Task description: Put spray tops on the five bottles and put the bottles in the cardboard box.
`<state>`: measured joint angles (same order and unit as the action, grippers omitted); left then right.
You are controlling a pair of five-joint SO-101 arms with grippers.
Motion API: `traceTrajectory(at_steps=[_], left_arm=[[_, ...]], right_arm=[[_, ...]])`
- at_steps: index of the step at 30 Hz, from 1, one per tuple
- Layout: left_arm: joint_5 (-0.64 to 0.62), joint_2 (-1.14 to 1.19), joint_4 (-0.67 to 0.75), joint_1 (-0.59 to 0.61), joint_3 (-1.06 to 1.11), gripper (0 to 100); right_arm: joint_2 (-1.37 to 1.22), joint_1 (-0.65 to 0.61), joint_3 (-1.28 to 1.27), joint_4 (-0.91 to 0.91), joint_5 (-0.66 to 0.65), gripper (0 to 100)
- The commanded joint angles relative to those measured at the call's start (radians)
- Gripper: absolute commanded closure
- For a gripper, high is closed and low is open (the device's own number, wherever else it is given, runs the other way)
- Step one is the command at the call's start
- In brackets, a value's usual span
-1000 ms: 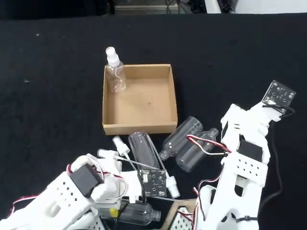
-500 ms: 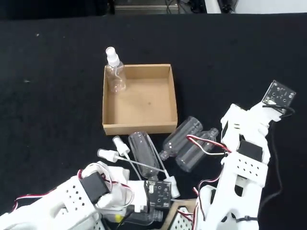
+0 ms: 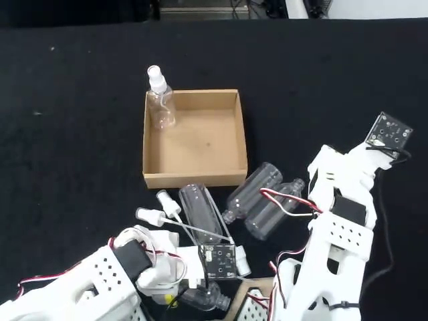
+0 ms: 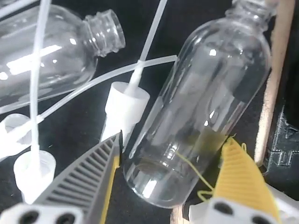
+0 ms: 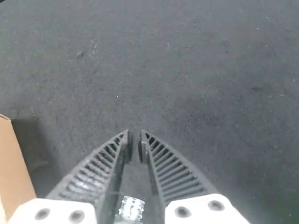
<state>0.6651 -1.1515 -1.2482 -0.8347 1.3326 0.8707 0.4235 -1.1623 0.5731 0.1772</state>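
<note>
Lying on its side at the near edge of the tabletop [image 3: 73, 147], the near bottle [image 4: 205, 102] is clear, uncapped & sits btwn the left fingers [image 4: 88, 179]. The grey one is on one side of its base, the yellow one on the other, both tips against the plastic, so they're clenched on it low down w/ the neck pointing away from the wrist. Just beside it a tan board [image 4: 273, 70] runs along the bottle's length. Around it on the black cloth are four loose spray tops [image 3: 150, 215] w/ thin dip tubes that cross each other; one tube passes right by the near bottle's shoulder. A second open bottle [image 3: 199, 212] lies on its side btwn the left arm [image 3: 100, 281] & the cardboard box [image 3: 194, 178], w/ two of the tops just beside it & a third nr the left wrist camera board. Further out, a pair of open bottles [image 3: 257, 190] lie side by side, touching, just off the box's near right corner. The box itself sits mid-tabletop, open side up, w/ one capped bottle [image 3: 161, 110] standing upright in its far left corner, spray top on. The rest of the box floor is bare cardboard. The right arm [image 3: 341, 227] stretches along the right side of the tabletop, well apart from the near bottle. The right fingers [image 5: 100, 168] are pressed nearly together w/ nothing btwn them, above bare black cloth, w/ a tan cardboard edge [image 5: 11, 163] nearby.
</note>
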Motion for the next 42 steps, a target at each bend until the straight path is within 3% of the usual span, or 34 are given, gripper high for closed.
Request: traceTrajectory(at_steps=[1,4,10,22,29,35,42], left_arm=[[-0.005,0.006,0.014,0.016,-0.007,69],[0.009,0.003,-0.028,0.025,-0.010,71],[0.101,-0.005,-0.114,0.088,-0.107,95],[0.278,0.006,-0.397,0.248,-0.406,92],[0.442,0.006,-0.502,0.519,-0.627,92],[0.537,0.008,-0.500,0.769,-0.673,92],[0.546,0.057,-0.255,1.115,-0.593,92]], right_arm=[[0.027,0.021,0.058,0.003,0.009,97.7],[0.027,0.021,0.056,0.003,0.009,97.7],[0.027,0.021,0.056,0.003,0.009,97.7],[0.027,0.021,0.056,0.003,0.009,97.7],[0.027,0.021,0.056,0.003,0.009,97.7],[0.027,0.021,0.056,0.003,0.009,97.7],[0.027,0.014,0.056,0.008,0.009,97.7]])
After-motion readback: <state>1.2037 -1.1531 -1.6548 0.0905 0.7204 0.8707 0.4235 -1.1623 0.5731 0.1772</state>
